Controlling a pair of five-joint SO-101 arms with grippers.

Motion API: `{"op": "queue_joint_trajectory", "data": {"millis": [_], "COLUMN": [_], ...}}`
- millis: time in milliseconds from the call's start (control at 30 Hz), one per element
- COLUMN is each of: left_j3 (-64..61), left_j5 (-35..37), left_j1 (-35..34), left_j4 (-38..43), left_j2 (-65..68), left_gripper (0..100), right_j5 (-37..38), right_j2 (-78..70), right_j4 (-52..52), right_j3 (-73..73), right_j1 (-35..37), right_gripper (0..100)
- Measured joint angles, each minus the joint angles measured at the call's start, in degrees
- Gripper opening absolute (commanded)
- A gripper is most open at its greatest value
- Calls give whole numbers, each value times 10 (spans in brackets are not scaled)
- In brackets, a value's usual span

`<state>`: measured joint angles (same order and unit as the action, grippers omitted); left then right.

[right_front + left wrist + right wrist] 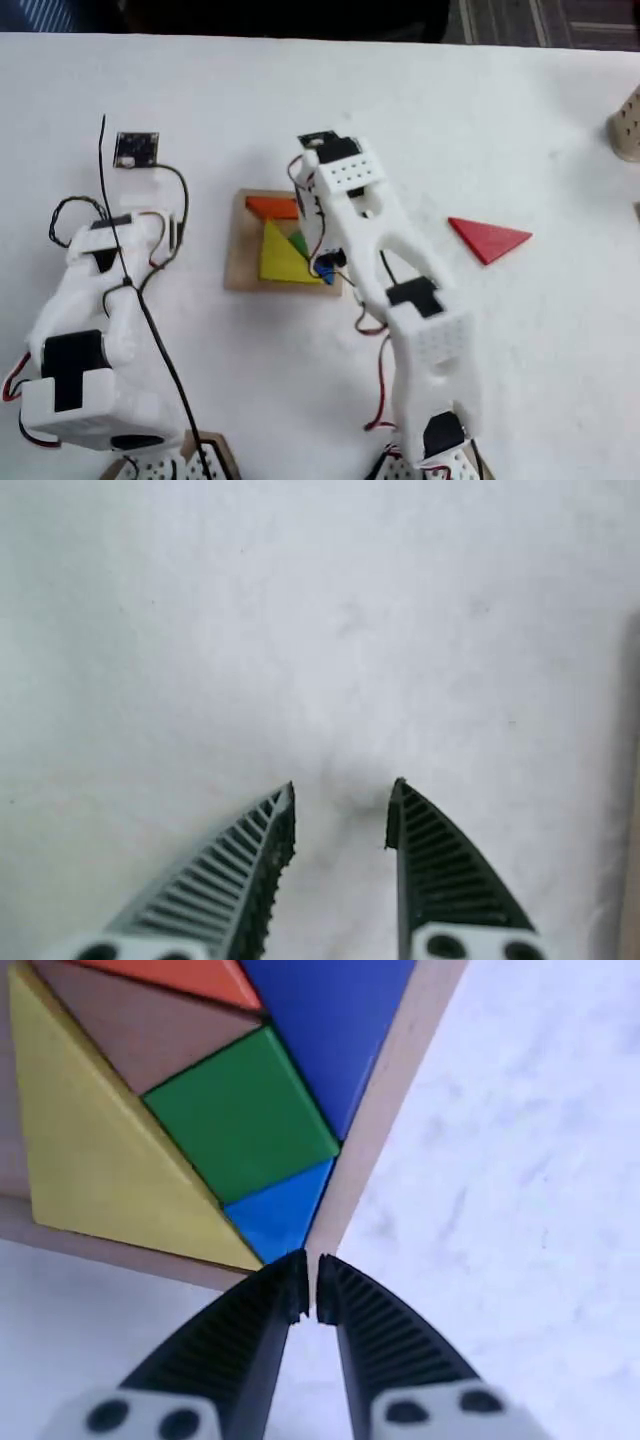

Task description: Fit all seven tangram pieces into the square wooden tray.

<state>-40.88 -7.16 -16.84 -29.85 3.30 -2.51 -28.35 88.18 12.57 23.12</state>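
Right gripper point(310, 1285) is basically pinched closed on nothing, tips parked right at a corner of the wooden tray point(400, 1090). Tray sits around mid-table with five pieces in it and a gap between them: yellow triangle point(100, 1150), green square point(240, 1115), small blue triangle point(280, 1215), big blue piece point(330, 1020), orange piece point(190, 975). Red triangle point(488, 239) lies loose on the table point(500, 120), well apart, toward the right edge. Left gripper point(340, 805) hangs spread open over bare tabletop on the left side.

Bright, even light from above; white table point(520, 110) washed pale; soft faint shadow beneath left pincer point(340, 796).
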Motion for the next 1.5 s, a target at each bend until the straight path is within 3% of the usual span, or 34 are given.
{"op": "queue_joint_trajectory", "data": {"millis": [200,333,533,633,733,967,1500], "left_j3": [0,0,0,-9,-20,-10,1], "left_j5": [11,61,70,72,76,109,110], "left_j1": [4,38,178,268,310,313,276], "left_j4": [-2,-63,-189,-181,-136,-68,-68], "left_j2": [0,-37,-178,-198,-178,-43,-32], "left_gripper": [165,165,165,165,165,165,165], "right_j5": [-18,-31,-33,-33,-33,-33,-33], "right_j2": [124,157,160,160,160,160,160], "right_j4": [-116,-210,-253,-254,-254,-255,-255], "right_j3": [-160,-227,-236,-236,-236,-236,-236], "right_j1": [-89,-142,-155,-155,-156,-156,-156], "right_gripper": [20,21,21,21,21,21,21]}}
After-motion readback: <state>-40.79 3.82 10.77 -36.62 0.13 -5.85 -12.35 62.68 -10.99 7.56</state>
